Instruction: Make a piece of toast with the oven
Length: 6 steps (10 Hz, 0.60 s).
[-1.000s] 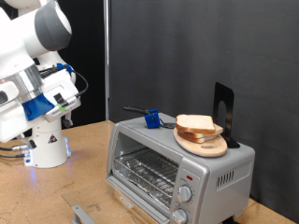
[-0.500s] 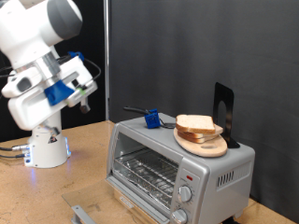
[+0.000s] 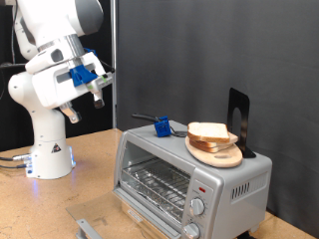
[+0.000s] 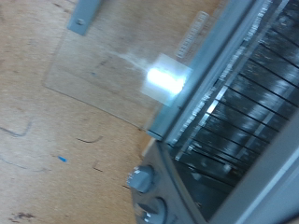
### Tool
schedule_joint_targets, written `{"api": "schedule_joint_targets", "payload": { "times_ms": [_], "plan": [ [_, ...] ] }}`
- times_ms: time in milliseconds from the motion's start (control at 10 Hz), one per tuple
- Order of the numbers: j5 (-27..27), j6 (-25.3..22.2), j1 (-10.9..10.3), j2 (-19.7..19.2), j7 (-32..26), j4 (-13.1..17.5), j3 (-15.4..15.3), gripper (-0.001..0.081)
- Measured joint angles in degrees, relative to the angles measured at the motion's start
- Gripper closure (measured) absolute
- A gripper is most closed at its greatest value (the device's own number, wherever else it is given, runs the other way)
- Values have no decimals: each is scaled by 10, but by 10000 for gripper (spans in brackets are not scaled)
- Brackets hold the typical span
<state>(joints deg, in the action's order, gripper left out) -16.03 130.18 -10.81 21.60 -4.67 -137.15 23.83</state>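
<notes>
Toast (image 3: 207,130) on plate (image 3: 215,152) atop oven (image 3: 189,175), door (image 4: 105,67) dropped open, rack bare | hand (image 3: 98,98) high at exterior view's left, well apart from toast, empty, fingers spread wide | risk: long reach, clipping plate, slices sliding off

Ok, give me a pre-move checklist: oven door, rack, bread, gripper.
1. Oven door down: ok, the glass door lies open flat in front of it.
2. Rack bare: ok, no bread on the wires.
3. Toast reachable: ok, it lies on the plate on the oven's top, nothing over it.
4. Gripper free: ok, its fingers are spread wide in the exterior view with nothing between them.
5. Gripper clear of the oven: ok, it hangs high, toward the exterior view's left of the oven.
</notes>
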Motion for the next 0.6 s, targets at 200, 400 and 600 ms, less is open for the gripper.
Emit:
{"api": "schedule_joint_targets", "payload": {
  "times_ms": [200,400,600],
  "plan": [
    [-61,-43,-27,8,-23,16,-1,124],
    [-75,-60,-49,33,-41,23,-11,124],
    [-69,-53,-57,68,-66,21,-34,124]
  ]
}}
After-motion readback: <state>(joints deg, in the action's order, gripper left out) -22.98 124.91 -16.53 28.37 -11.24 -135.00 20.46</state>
